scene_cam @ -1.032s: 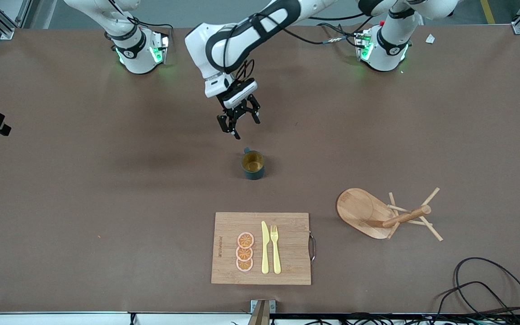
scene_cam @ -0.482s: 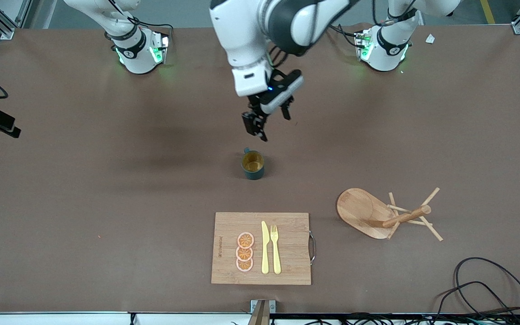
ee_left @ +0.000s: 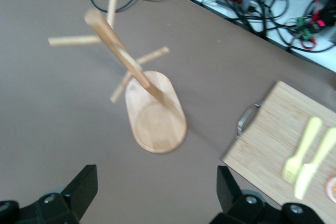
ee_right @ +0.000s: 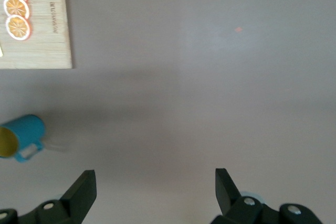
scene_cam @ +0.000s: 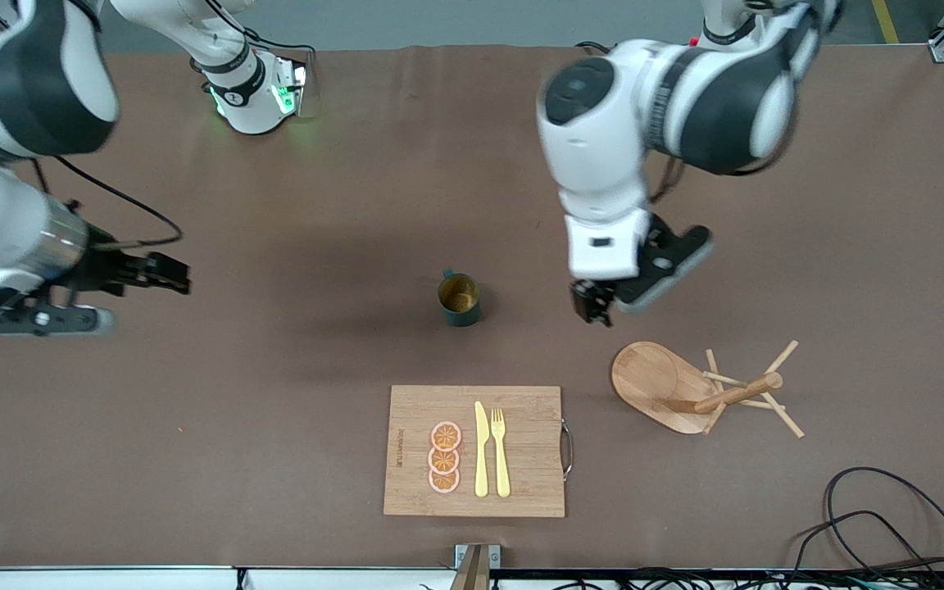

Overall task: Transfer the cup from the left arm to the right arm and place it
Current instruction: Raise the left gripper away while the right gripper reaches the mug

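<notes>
The cup, a dark teal-green mug with a mustard-yellow inside, stands upright on the brown table near its middle, with nothing touching it. It also shows in the right wrist view, handle in sight. My left gripper hangs open and empty over bare table between the cup and the wooden peg rack; its own view shows the rack, not the cup. My right gripper is open and empty over bare table toward the right arm's end; in its own view only table lies between the fingers.
A wooden cutting board lies nearer the front camera than the cup, with three orange slices, a yellow knife and fork on it. Black cables lie at the table's corner toward the left arm's end.
My left gripper has swung from over the table just past the cup toward the left arm's end and higher, near the rack. My right arm has swung into view, toward the table's middle. The cup has not moved.
</notes>
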Robot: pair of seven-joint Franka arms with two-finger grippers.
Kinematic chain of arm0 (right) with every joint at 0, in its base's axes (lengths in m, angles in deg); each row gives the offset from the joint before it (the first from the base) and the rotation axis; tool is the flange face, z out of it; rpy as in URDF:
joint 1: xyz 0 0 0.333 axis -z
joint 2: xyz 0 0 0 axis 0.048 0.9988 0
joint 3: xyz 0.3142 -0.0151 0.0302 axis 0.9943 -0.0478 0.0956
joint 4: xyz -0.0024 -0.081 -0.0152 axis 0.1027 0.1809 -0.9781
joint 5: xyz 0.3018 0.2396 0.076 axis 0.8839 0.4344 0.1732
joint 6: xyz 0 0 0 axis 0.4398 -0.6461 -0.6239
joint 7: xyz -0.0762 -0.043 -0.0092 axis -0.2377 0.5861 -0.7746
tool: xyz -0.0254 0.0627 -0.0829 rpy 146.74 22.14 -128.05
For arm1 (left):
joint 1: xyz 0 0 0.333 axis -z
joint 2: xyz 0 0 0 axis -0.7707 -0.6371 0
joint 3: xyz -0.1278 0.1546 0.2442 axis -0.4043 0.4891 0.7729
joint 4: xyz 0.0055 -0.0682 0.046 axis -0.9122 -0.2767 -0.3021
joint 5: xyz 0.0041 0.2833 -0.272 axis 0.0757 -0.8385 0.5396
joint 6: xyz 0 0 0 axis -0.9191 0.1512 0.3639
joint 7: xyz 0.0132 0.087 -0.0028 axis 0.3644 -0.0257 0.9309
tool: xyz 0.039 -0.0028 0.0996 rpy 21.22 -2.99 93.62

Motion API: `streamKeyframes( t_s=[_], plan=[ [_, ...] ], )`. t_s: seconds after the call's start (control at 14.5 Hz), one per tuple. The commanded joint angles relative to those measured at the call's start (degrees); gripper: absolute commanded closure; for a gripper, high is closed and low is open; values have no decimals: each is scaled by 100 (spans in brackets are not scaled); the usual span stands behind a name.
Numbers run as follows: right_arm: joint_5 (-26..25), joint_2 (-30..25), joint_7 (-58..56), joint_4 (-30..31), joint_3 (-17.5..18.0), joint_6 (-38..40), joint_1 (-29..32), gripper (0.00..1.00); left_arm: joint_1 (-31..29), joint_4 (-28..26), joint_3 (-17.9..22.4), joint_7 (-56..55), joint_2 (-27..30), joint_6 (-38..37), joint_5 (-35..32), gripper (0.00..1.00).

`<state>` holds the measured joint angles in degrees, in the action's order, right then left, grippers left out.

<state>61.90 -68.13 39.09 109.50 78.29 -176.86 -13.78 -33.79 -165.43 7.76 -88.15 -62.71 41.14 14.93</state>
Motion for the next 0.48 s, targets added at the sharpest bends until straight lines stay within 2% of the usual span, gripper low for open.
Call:
streamKeyframes(
  t_s=[0.0, 0.21, 0.41],
  plan=[
    [220, 355, 1246, -52, -30, -421, -714, 0, -676, -117, -69, 973, 354, 32, 444, 0],
    [203, 952, 2942, -113, -30, -1019, -1611, 0, -1353, -117, -61, 2011, 626, 32, 1120, 0],
    [203, 1506, 4551, -219, -30, -1985, -2350, 0, -1916, -134, -52, 3118, 969, -2, 1692, 0]
  ],
)
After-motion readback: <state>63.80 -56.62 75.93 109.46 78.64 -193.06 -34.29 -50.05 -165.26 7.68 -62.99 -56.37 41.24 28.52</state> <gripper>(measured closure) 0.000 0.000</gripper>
